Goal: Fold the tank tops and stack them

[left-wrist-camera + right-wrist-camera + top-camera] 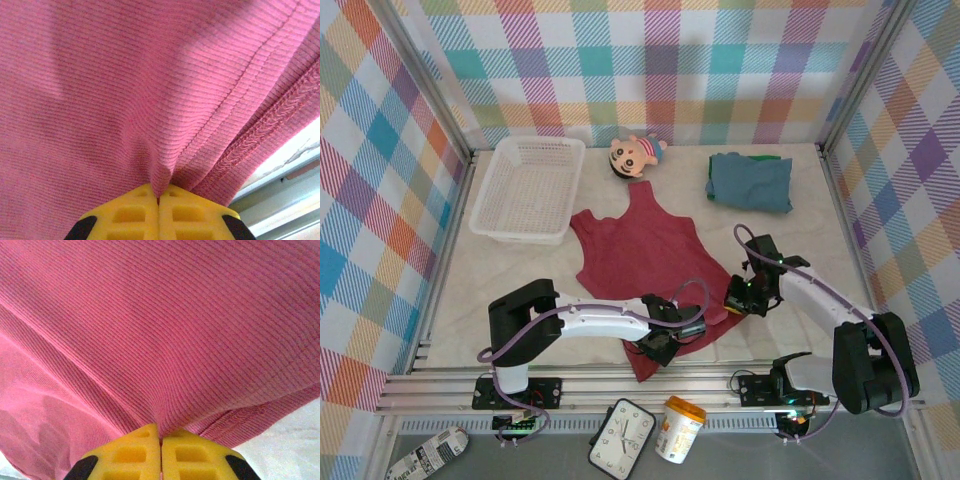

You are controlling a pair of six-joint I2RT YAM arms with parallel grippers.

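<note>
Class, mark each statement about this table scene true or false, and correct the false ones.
1. The left gripper and right gripper are both shut on the dark red tank top. True.
2. The blue-grey tank top lies in the basket. False: it lies folded on the table, apart from the basket.
3. The doll lies between basket and blue-grey tank top. True.
4. The green tank top is spread flat mid-table. False: it peeks from behind the blue-grey one.

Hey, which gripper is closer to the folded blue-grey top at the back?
Right. The right gripper pinches the red tank top almost directly nearside of the blue-grey top; the left gripper holds its near hem, further left and further away.
</note>
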